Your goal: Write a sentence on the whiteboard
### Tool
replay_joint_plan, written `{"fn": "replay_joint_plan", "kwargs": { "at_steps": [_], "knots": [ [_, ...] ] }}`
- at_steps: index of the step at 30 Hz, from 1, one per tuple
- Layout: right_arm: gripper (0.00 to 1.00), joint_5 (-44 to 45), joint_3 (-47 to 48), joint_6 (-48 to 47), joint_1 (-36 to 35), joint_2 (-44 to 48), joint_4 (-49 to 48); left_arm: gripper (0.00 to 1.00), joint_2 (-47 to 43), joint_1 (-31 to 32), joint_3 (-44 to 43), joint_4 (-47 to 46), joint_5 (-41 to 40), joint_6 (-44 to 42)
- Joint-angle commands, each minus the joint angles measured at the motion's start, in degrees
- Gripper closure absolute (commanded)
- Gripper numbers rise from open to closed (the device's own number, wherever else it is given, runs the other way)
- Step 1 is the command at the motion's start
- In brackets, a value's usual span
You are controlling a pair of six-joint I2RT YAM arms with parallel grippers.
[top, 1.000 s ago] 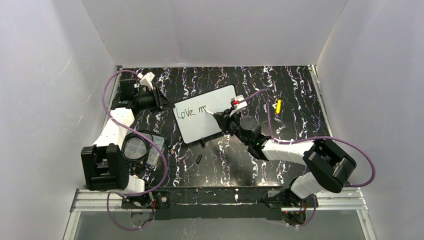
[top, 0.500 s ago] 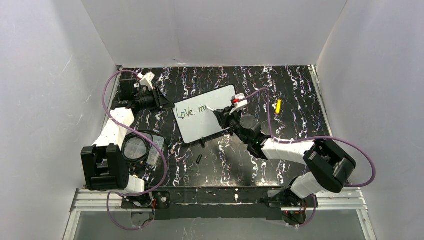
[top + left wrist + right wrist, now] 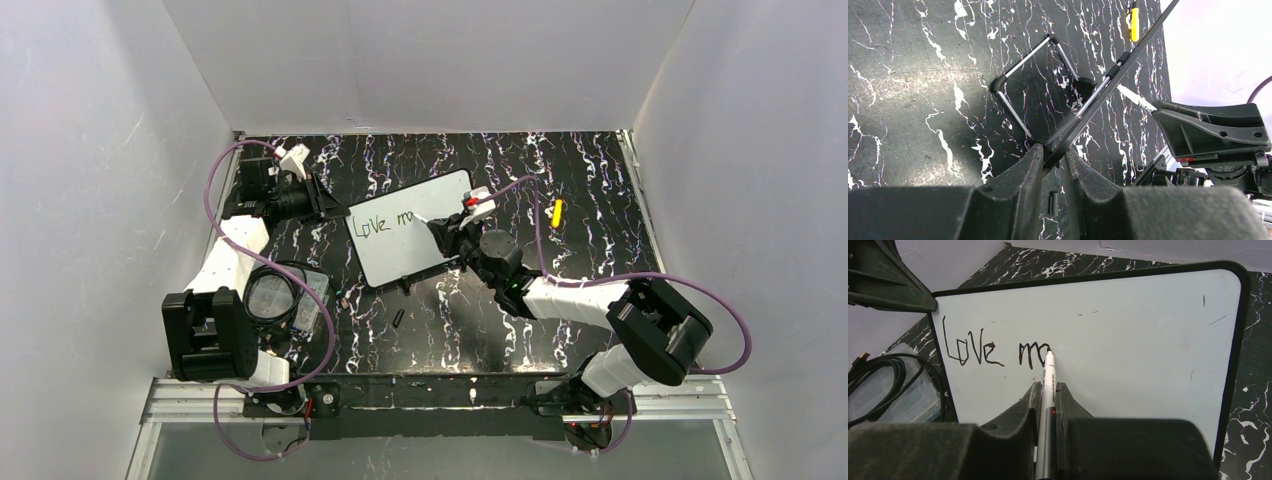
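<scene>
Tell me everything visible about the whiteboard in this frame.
The whiteboard is a flat white rectangle with rounded corners and a thin black rim. "Love mo" is written in dark ink toward one end. The left gripper clamps its edge; the pen held by the right gripper touches the last letter.
</scene>
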State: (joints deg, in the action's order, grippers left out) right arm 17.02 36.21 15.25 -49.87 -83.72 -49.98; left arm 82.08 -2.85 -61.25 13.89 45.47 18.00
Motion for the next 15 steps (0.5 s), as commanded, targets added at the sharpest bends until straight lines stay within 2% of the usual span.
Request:
{"fn": "replay_joint_plan", "kwargs": {
  "at_steps": [1,15],
  "knots": [
    [0.99,1.18,-0.97,0.6,0.38,1.07,-1.68,0.8,-0.63,0.29,-1.84,1.31,2.25,-0.07],
    [0.99,2.11,-3.93,1.85,-0.14,2.89,0.36,0.8,-0.67,0.21,-1.8,1.32,2.16,-0.05]
  ]
}}
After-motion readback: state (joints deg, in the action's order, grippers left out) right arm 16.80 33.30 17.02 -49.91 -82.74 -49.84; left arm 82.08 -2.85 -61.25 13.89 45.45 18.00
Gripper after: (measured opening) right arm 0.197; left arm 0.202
